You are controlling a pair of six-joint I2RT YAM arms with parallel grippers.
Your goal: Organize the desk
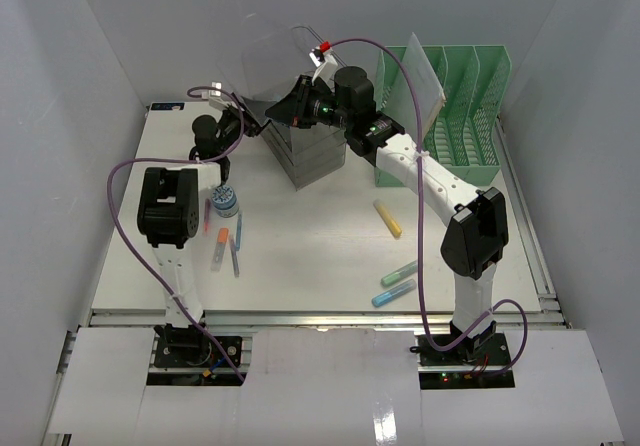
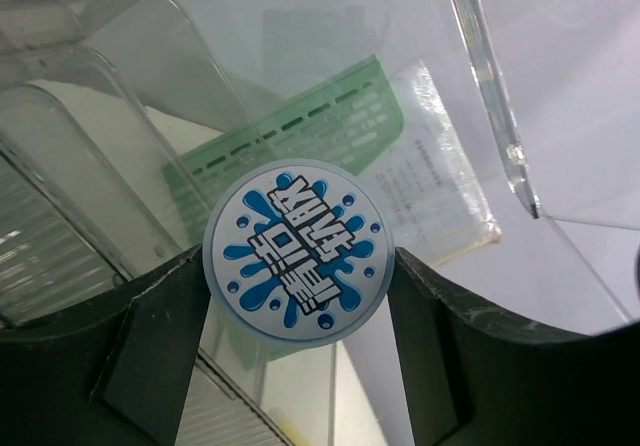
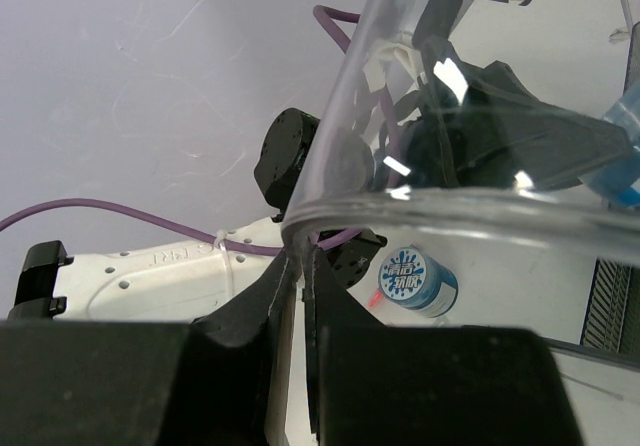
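Note:
On the white desk [image 1: 300, 256] my left arm reaches toward a grey drawer unit [image 1: 312, 156]. In the left wrist view a small round tub [image 2: 296, 251] with a blue splash label on its lid fills the gap at my left gripper's [image 2: 297, 266] fingertips, and both fingers press its sides. From above, a second such tub [image 1: 224, 202] shows beside that arm. My right gripper [image 3: 303, 266] is shut on the rim of a clear plastic tray [image 3: 440, 211]. The clear tray [image 1: 275, 61] is held up over the drawer unit. From the right wrist, the second tub [image 3: 420, 276] shows below the tray.
A green file holder [image 1: 455, 106] with a paper sheet [image 1: 427, 74] stands at the back right. A yellow marker [image 1: 388, 218], a green one [image 1: 400, 272] and a blue one [image 1: 393, 293] lie right of centre. Several pens [image 1: 226, 249] lie by the left arm.

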